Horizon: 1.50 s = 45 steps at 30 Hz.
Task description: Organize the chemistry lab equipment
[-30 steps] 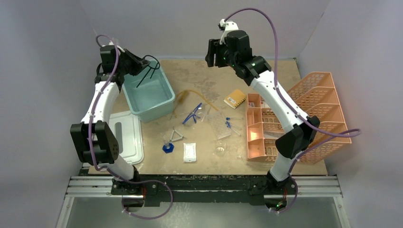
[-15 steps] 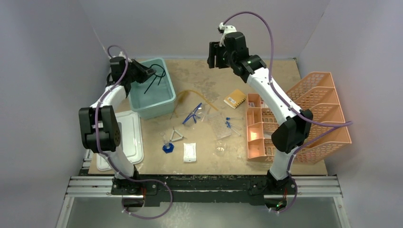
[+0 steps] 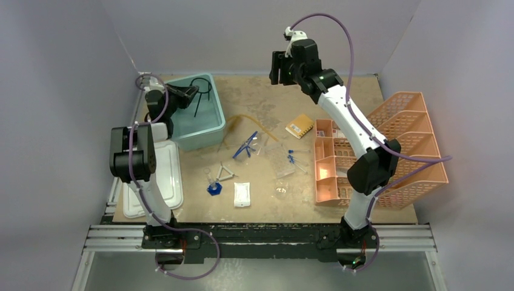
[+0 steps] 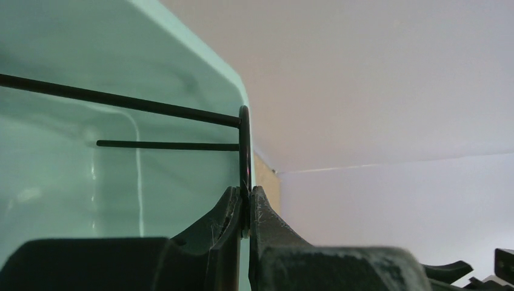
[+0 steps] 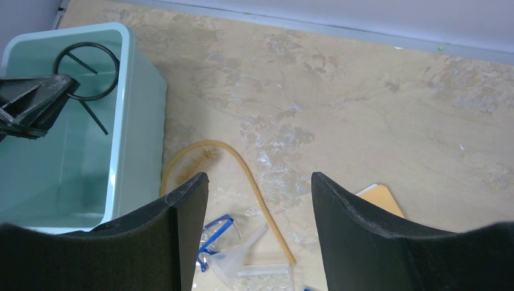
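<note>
My left gripper (image 3: 183, 94) is shut on the ring of the black wire ring tripod (image 3: 200, 91) and holds it inside the teal tub (image 3: 209, 130). In the left wrist view the jaws (image 4: 245, 193) pinch the ring wire (image 4: 244, 142), and the legs point left over the tub. My right gripper (image 3: 280, 66) is open and empty, high over the table's back; its wrist view (image 5: 259, 179) looks down on the amber tubing (image 5: 254, 188) and blue-framed goggles (image 5: 215, 233). On the table lie the goggles (image 3: 245, 145), blue-capped tubes (image 3: 294, 157), clear rack (image 3: 280, 162), wire triangle (image 3: 226, 174), white packet (image 3: 242, 194) and small beaker (image 3: 280, 192).
The tub's white lid (image 3: 170, 176) lies left of the items. The orange tiered mesh tray (image 3: 394, 151) stands at the right. A yellow pad (image 3: 299, 126) lies beside it, and a small blue piece (image 3: 214, 188) lies by the triangle.
My left arm has moved down, lowering the tripod into the tub. My right gripper has shifted slightly right and stays open.
</note>
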Motion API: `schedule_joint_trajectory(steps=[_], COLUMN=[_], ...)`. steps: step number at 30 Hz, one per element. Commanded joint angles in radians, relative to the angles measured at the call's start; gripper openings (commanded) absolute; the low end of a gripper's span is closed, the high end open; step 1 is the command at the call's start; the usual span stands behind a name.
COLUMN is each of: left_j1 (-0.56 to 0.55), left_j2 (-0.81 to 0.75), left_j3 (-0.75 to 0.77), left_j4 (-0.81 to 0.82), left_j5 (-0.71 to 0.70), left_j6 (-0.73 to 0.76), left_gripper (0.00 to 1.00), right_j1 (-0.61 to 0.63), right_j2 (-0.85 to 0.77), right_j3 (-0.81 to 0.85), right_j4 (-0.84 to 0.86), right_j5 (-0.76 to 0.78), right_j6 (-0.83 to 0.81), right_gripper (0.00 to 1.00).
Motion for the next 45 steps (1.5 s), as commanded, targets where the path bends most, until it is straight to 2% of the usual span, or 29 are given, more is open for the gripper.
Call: schedule_joint_trajectory(steps=[1, 4, 8, 13, 17, 21, 28, 35, 40, 45], left_j1=[0.001, -0.002, -0.019, -0.024, -0.025, -0.025, -0.022, -0.022, -0.023, -0.024], left_j2=[0.020, 0.015, -0.020, -0.035, -0.060, -0.110, -0.172, -0.218, -0.241, -0.290], left_j3=[0.001, -0.031, -0.065, -0.072, -0.044, 0.011, 0.116, 0.224, 0.275, 0.300], left_j4=[0.299, 0.279, 0.169, 0.069, -0.051, -0.270, -0.682, -0.988, -1.138, -1.217], left_j5=[-0.067, -0.115, -0.177, -0.215, -0.244, -0.307, -0.451, -0.576, -0.645, -0.652], left_j6=[-0.117, -0.125, -0.079, -0.064, -0.037, 0.031, 0.139, 0.239, 0.309, 0.371], left_gripper=[0.00, 0.00, 0.03, 0.24, 0.32, 0.40, 0.47, 0.53, 0.57, 0.61], right_j1=[-0.004, -0.004, -0.004, -0.005, -0.005, -0.004, -0.005, -0.005, -0.006, -0.004], right_j2=[-0.029, -0.029, -0.031, -0.031, -0.041, -0.053, -0.077, -0.104, -0.113, -0.133], right_j3=[0.016, 0.021, 0.028, 0.032, 0.025, 0.010, -0.016, -0.045, -0.048, -0.070], right_j4=[0.012, 0.006, -0.003, -0.004, -0.004, 0.003, 0.015, 0.027, 0.027, 0.037], right_j5=[0.028, 0.035, 0.043, 0.039, 0.038, 0.035, 0.029, 0.023, 0.006, -0.002], right_j6=[-0.013, -0.015, -0.017, -0.016, -0.013, -0.011, -0.010, -0.008, -0.005, -0.002], right_gripper=[0.65, 0.66, 0.66, 0.66, 0.66, 0.66, 0.66, 0.66, 0.66, 0.66])
